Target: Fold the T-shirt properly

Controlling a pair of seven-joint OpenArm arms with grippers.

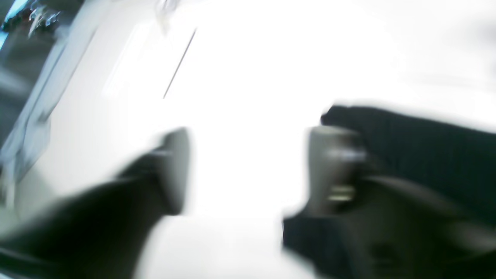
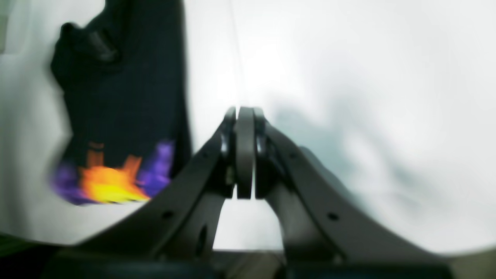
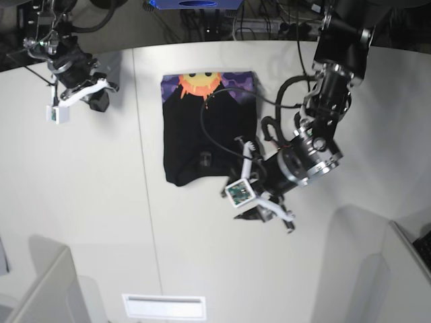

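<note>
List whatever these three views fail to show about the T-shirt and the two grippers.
- Left wrist view: motion blur smears the left gripper and the T-shirt; whether a finger touches the cloth is unclear.
- Base view: the left arm covers the T-shirt's lower right corner; the left gripper's jaws are too small to read.
- Right wrist view: the right gripper is shut on nothing; the T-shirt is blurred and cut off by the top edge.
- Fold layers: not discernible anywhere.

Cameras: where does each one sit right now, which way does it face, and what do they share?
Base: overhead, looking down on the table, the T-shirt and both arms.
Left wrist: behind the left gripper, jaws apart, blurred, table beyond, black shirt at right.
Right wrist: behind the right gripper, jaws shut, shirt's sun print at left.
Shared: all three show the T-shirt.
</note>
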